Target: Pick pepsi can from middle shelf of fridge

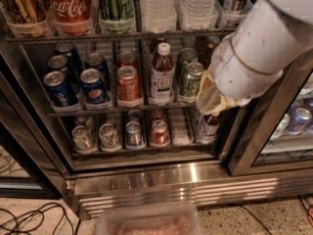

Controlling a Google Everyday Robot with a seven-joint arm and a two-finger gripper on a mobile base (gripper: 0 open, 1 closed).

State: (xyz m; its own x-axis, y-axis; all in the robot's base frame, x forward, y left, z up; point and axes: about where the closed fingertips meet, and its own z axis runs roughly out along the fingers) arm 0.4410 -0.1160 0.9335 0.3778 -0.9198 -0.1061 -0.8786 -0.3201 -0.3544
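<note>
Several blue pepsi cans stand in the two left lanes of the middle shelf [98, 111] of the fridge [146, 177]; the front ones are the left pepsi can [59, 89] and a second pepsi can [94, 86]. My white arm comes down from the upper right. My gripper [211, 101] hangs at its beige end, in front of the right end of the middle shelf, well to the right of the pepsi cans and beside a green can [191, 80].
The middle shelf also holds a red can [128, 84] and a brown bottle [162, 75]. A Coca-Cola can [68, 4] and water bottles stand above, small cans [133, 133] below. A dark door frame [264, 126] stands right. A plastic bin [149, 222] and cables [29, 217] lie on the floor.
</note>
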